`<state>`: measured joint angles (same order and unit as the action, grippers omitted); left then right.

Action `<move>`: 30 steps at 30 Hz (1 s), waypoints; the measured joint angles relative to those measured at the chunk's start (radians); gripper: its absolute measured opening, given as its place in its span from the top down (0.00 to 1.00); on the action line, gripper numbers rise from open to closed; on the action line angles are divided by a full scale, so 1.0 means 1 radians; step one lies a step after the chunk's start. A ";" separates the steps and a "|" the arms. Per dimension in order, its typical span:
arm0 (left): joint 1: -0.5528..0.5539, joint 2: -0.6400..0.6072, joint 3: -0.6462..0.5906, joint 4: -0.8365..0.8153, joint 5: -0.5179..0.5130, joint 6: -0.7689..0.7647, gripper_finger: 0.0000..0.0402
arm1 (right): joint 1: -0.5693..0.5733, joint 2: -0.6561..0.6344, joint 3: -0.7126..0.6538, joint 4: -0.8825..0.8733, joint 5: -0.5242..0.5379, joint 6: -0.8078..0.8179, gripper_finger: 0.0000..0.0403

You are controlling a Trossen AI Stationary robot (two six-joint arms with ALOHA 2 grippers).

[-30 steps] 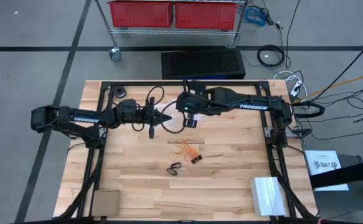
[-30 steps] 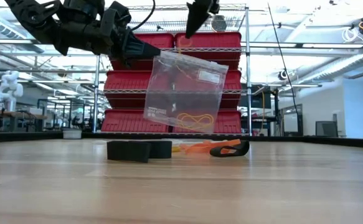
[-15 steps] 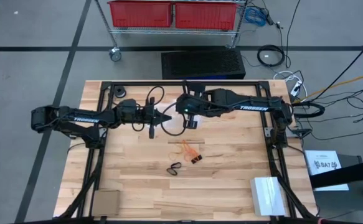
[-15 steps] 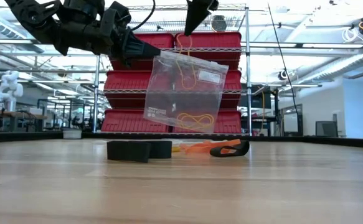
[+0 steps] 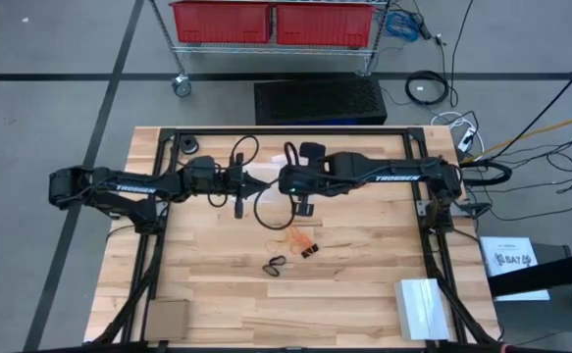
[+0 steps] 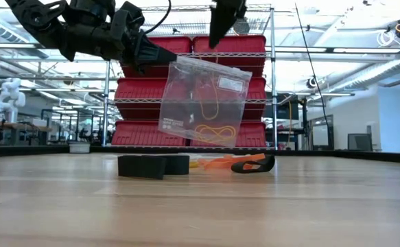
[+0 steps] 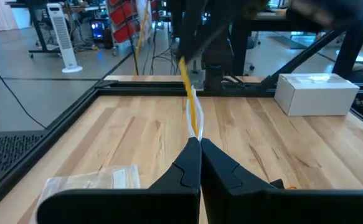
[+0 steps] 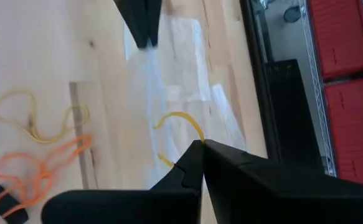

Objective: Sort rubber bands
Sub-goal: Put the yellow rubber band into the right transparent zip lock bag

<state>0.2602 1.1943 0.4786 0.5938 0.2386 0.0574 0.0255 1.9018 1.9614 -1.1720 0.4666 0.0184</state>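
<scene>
**Yellow band pinched above the held-up bag**

A pale yellow rubber band (image 8: pixel 182 119) hangs from the right gripper (image 8: pixel 201 144), whose two fingers are pressed together on it, so it dangles into the mouth of the clear plastic bag (image 6: pixel 203 103). In the low view the band shows as a thin yellow line inside the bag, above a second yellow loop (image 6: pixel 212 132) lying at the bag's bottom. The left gripper (image 6: pixel 160 60) has its fingers clamped on the bag's upper corner and holds it in the air over the rear middle of the table (image 5: pixel 364 284), clear of the wood.

More rubber bands lie on the table near its centre: an orange-red tangle (image 5: pixel 298 233) and, just toward the front edge from it, a small black loop (image 5: pixel 275 264). In the right wrist view a loose pale yellow band (image 8: pixel 35 118) lies beside the orange ones.

A white box (image 5: pixel 421 308) sits at the front right corner, and a flat brown card (image 5: pixel 167 317) at the front left corner.
</scene>
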 joint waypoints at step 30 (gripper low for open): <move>0.000 0.000 0.000 0.000 0.000 0.000 1.00 | -0.025 0.000 -0.045 0.146 -0.185 0.005 0.73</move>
<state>0.2603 1.1946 0.4786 0.5941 0.2386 0.0570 0.0009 1.9022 1.9159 -1.0257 0.2814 0.0235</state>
